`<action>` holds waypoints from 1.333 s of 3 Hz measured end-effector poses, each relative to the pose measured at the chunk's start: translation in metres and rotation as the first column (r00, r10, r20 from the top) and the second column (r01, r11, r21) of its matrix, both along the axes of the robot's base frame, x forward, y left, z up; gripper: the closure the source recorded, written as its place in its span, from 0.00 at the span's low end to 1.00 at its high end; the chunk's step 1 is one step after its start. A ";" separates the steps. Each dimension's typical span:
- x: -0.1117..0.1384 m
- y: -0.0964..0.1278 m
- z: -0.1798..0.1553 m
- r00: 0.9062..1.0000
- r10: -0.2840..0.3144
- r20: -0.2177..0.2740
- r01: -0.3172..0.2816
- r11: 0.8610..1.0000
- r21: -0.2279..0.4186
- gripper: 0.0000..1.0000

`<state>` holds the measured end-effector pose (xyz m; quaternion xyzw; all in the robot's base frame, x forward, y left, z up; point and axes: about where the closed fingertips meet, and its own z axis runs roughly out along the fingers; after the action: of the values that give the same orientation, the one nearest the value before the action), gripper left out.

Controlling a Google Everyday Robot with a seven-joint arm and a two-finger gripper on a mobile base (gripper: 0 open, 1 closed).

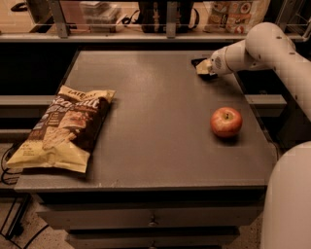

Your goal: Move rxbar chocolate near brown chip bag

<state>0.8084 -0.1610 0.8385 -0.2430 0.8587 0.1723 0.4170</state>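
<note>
The brown chip bag (62, 129) lies flat at the table's left front, dark brown in the middle with yellow-tan ends. The rxbar chocolate (198, 62) is a small black bar at the far right of the table; only a corner of it shows, the rest is hidden under the gripper. My gripper (205, 68) reaches in from the right on the white arm (262, 48) and sits right at the bar, low on the table.
A red apple (226, 122) stands on the grey table (155, 112) at the right, in front of the gripper. A shelf with bags and boxes (233, 14) runs behind the table. Drawers (150, 221) sit below the front edge.
</note>
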 end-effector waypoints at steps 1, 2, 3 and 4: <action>0.000 0.000 0.000 1.000 0.000 0.000 0.000 1.000 0.000 1.00; 0.000 0.000 0.000 1.000 0.000 0.000 0.000 1.000 0.000 1.00; 0.000 0.000 0.000 1.000 0.000 0.001 0.000 1.000 0.000 1.00; 0.000 0.000 0.000 1.000 0.000 0.000 0.000 1.000 0.000 0.81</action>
<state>0.8084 -0.1608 0.8386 -0.2432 0.8586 0.1723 0.4170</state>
